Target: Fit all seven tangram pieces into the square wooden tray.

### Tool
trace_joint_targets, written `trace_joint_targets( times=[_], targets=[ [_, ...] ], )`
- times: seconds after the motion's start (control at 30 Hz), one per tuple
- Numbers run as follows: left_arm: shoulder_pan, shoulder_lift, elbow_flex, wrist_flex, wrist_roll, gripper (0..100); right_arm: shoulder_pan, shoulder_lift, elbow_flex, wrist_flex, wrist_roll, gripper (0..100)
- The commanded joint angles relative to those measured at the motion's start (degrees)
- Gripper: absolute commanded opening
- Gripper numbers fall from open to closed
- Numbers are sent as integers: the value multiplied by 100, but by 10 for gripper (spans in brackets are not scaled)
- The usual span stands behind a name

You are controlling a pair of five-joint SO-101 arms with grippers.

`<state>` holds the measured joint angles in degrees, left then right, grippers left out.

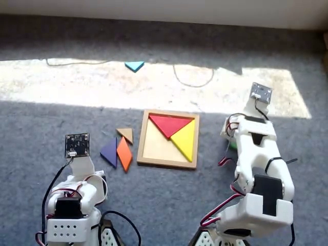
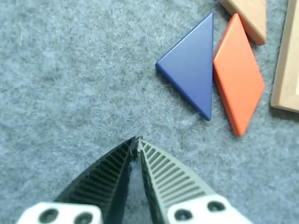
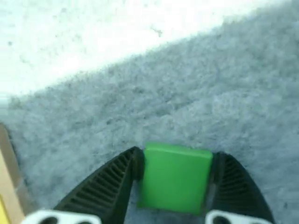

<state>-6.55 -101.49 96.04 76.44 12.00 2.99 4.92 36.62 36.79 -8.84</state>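
We've got grey carpet (image 1: 154,205) all around, a bright band of sunlight (image 1: 77,84) across it, a thin cable (image 1: 192,83) looping there, pale wall (image 1: 205,9) beyond.

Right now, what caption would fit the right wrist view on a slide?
Right gripper closing on a green piece, grey carpet beyond, near the wooden tray edge.

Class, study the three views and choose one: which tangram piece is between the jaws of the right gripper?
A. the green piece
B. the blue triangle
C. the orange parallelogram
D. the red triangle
A: the right wrist view shows the green piece between the jaws of the right gripper, while the blue triangle and orange parallelogram lie on the carpet and the red triangle lies in the tray.
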Motion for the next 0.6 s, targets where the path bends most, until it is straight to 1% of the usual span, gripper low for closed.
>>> trace_joint_targets(
  times=[0.0, 0.1, 0.23, 0.47, 0.57],
  targets=[
    [40, -259, 119, 35, 26, 7, 84, 84, -198, 4, 9, 152],
    [40, -259, 119, 35, 26, 7, 180, 66, -242, 13, 62, 128],
    [40, -259, 119, 35, 26, 7, 198, -84, -242, 13, 545, 104],
    [40, -259, 119, 35, 26, 7, 154, -1411, -110, 22, 914, 101],
    [40, -259, 119, 35, 26, 7, -92, -1886, 66, 22, 1073, 101]
  ],
)
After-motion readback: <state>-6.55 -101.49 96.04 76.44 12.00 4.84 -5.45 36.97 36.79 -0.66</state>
